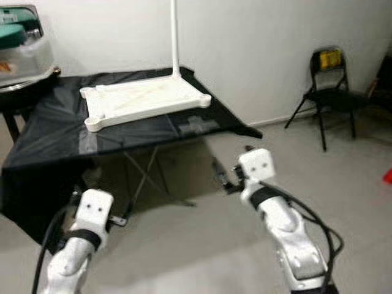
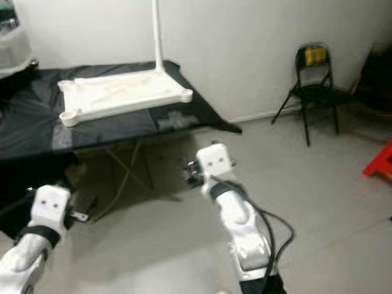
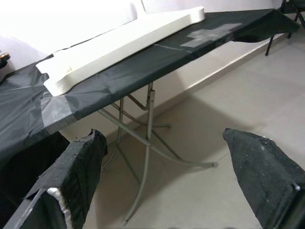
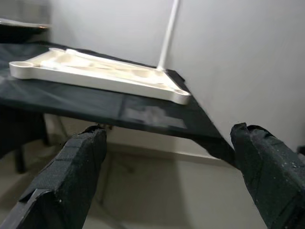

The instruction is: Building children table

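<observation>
Toward the worktop's [image 1: 55, 131] far right corner: upturned white tabletop [image 1: 144, 98], one leg [image 1: 174, 37] fitted upright. Looks rigid, light, slick plastic; grip a rim edge. Left hand [image 3: 167, 186] and right hand [image 4: 167, 186] both released, short of the worktop.

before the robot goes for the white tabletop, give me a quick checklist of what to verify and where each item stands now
1. White tabletop lies upside down, flat on the black-covered folding table: ok.
2. One white leg stands upright in the far corner by the wall: ok. The other corner sockets are bare: not ok.
3. Left gripper open, nothing between its fingers: ok.
4. Right gripper open, nothing between its fingers: ok.
5. Both grippers hang below the table edge, short of the tabletop: not ok, they probably need raising first.
6. Remaining legs to fit: cannot tell where they are.
</observation>
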Controlling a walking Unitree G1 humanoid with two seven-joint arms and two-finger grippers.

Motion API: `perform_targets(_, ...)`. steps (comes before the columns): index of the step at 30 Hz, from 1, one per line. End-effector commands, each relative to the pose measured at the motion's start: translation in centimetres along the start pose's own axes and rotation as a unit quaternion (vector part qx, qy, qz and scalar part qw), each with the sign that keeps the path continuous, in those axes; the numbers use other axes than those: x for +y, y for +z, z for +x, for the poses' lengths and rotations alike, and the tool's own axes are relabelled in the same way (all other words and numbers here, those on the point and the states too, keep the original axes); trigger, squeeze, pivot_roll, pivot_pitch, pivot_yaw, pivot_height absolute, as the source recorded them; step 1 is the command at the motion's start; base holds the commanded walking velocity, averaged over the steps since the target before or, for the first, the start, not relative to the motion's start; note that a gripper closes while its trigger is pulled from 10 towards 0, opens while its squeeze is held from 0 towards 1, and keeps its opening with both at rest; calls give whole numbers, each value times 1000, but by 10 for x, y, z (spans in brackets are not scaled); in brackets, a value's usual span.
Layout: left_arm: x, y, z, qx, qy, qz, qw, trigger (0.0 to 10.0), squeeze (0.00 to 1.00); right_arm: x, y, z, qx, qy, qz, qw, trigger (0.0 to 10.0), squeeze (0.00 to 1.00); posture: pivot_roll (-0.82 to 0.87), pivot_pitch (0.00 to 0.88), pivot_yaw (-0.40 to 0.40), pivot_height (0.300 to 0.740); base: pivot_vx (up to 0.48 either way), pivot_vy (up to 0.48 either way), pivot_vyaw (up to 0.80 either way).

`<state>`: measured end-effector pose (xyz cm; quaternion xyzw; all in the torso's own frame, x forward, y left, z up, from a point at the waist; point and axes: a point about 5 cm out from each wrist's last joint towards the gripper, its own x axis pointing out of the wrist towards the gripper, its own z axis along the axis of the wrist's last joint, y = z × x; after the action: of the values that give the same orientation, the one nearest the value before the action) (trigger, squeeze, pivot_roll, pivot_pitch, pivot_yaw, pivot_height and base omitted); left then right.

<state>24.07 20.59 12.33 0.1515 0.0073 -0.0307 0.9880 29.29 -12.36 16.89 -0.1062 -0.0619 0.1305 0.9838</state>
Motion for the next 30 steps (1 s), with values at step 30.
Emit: perform_targets(30, 1, -4, 0, 16, 2, 13, 1000, 10000, 0, 8, 2, 0, -5, 19, 5, 1000, 10000, 0, -28, 0, -43, 740, 0, 0, 0)
